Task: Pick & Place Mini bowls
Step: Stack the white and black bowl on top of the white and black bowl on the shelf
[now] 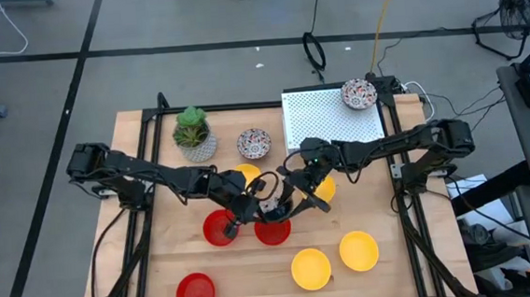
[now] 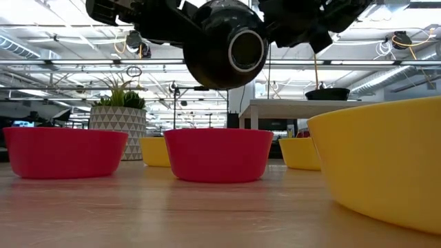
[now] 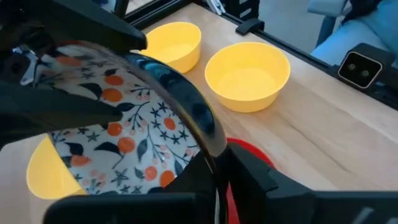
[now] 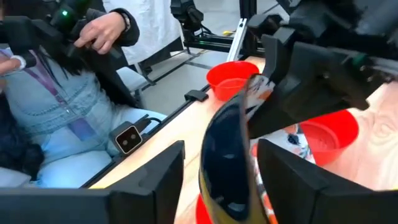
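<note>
A floral mini bowl [image 3: 124,130], white inside with orange and blue speckles and dark outside, hangs on edge above the table's middle [image 2: 227,45]. My left gripper [image 3: 214,177] is shut on its rim. My right gripper [image 4: 217,180] is open and comes from the table's right. One of its fingers [image 4: 155,180] stands on each side of the bowl's edge [image 4: 227,155], and a gap shows beside one. Two red mini bowls [image 1: 219,228] [image 1: 273,230] rest on their bases just below, and a yellow one [image 1: 322,188] sits under the right arm. My left gripper pinches the floral bowl's rim [image 3: 208,146], with one finger on the inner side and one on the dark outer side. It comes from the table's left. The bowl is lifted clear and stands on edge, its foot ring [image 2: 247,49] facing the near edge.
A red bowl [image 1: 196,292] and two yellow bowls [image 1: 311,268] [image 1: 358,251] sit near the table's near edge. A yellow bowl [image 1: 246,175], a floral bowl [image 1: 253,144] and the potted plant [image 1: 194,135] stand farther back. Another floral bowl [image 1: 359,93] is on the white perforated board [image 1: 319,117]. A person [image 4: 74,93] sits at the table's near edge.
</note>
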Robot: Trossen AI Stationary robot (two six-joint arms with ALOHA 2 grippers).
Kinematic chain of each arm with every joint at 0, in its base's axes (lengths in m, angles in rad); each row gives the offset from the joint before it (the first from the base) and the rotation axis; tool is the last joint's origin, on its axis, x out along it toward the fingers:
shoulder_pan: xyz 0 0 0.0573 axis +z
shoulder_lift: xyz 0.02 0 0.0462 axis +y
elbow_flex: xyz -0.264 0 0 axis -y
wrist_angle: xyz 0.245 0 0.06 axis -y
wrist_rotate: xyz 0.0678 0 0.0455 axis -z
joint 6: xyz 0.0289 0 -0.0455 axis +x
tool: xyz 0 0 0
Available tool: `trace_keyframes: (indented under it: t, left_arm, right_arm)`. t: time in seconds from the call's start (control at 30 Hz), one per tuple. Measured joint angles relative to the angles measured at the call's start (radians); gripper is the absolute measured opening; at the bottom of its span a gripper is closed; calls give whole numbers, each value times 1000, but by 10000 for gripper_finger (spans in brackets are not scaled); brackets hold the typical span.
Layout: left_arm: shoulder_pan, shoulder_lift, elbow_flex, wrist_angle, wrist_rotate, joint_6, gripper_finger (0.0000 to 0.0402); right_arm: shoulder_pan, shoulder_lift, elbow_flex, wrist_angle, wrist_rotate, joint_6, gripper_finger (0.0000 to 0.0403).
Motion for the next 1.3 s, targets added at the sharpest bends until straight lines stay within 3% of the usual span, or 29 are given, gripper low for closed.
trace_keyframes:
  t: [0.2,0.33,0.53,0.67,1.1,1.3]
  left_arm:
    - [1,1,0,-2,22,27,14]
    - [-2,1,0,14,7,29,43]
    - [-2,-3,2,124,-45,-36,108]
    - [-2,-2,1,171,-79,-100,129]
    - [-4,1,-3,202,-129,-156,81]
    - [8,-3,1,248,-251,-245,113]
  right_arm:
    - [0,-1,0,18,-6,5,88]
    - [1,-2,0,54,-28,70,16]
    - [0,0,-2,68,-6,131,4]
    - [-1,0,-2,64,-3,147,3]
    - [-3,-4,-2,8,20,146,1]
    - [-3,2,-3,-55,41,149,1]
